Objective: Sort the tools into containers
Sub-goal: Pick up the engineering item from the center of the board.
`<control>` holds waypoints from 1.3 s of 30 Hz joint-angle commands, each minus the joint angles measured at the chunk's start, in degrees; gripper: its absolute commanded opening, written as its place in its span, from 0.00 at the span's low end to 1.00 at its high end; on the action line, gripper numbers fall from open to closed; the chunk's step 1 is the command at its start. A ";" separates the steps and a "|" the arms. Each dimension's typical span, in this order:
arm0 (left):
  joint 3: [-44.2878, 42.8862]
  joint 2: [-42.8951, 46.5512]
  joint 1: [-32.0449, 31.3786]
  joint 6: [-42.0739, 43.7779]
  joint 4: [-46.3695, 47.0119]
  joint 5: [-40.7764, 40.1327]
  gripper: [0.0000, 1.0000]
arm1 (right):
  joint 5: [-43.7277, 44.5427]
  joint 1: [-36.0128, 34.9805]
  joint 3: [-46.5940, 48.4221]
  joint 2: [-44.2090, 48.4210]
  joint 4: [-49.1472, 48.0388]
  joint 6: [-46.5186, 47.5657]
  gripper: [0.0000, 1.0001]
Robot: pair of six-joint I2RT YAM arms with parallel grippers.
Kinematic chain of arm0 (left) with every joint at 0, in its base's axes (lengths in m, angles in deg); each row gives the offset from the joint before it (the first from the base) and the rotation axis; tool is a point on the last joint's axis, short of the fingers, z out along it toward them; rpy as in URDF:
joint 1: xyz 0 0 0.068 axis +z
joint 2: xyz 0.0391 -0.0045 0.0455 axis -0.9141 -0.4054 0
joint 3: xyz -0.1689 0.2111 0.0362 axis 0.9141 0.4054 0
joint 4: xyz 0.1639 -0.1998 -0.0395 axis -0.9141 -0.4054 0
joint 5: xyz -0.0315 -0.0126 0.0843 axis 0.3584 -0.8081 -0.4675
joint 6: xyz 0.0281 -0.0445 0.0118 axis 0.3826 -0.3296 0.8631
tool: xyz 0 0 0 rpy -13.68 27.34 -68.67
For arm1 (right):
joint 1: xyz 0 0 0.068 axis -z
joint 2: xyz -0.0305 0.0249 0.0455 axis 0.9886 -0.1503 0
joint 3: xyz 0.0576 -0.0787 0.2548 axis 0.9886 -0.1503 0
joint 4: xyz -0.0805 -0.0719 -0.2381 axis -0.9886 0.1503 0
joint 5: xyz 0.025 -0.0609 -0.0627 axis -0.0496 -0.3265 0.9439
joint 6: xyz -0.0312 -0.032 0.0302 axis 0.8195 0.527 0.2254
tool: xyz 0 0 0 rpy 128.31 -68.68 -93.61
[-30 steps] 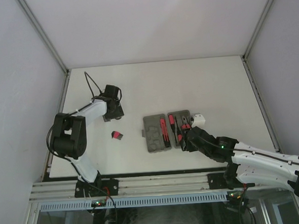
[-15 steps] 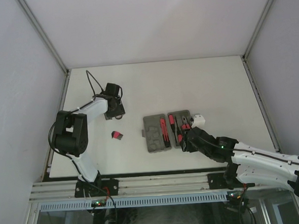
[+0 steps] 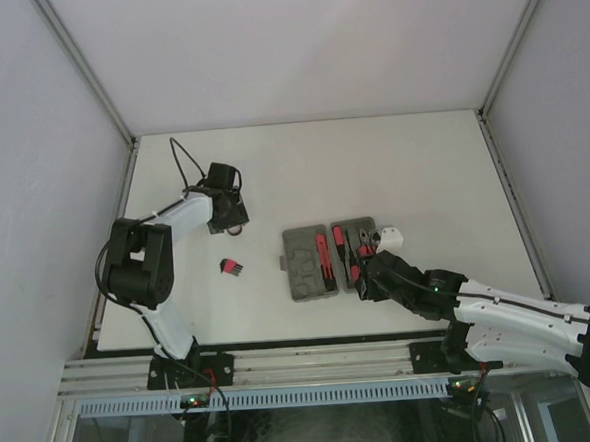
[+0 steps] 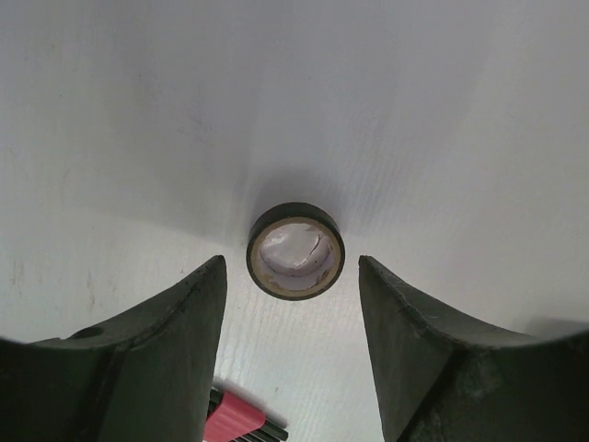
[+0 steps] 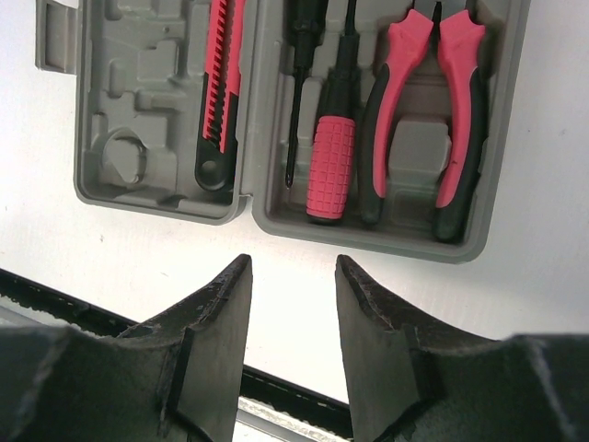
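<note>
Left claw (image 4: 291,265) is spread wide over the white surface (image 4: 442,110), and the small dark ring (image 4: 295,250) lies flat in the middle of the left wrist view, just past the fingertips, touching neither finger. Nothing is pinched there. At the bottom edge of that view peeks a little red-and-black tool (image 4: 235,419), which the top view shows alone on the surface left of centre.

Over to the right claw (image 5: 292,267): spread too, and empty, hanging just below the near rim of the two grey trays (image 5: 138,55), which sit side by side across the top of the right wrist view. The left tray carries a red-and-black knife (image 5: 221,83). The right tray holds a thin black screwdriver (image 5: 294,120), a red-handled screwdriver (image 5: 331,157) and the pliers (image 5: 433,110), all in their recesses.
</note>
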 commanded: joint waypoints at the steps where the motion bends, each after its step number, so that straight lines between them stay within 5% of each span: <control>1: -2.65 1.01 0.18 1.35 1.17 -0.08 0.64 | -0.16 -0.42 0.04 -0.42 -1.42 0.30 0.41; 39: -3.94 -2.24 0.14 0.64 -0.66 -0.94 0.47 | 2.18 -0.84 0.03 2.97 -0.78 -1.09 0.40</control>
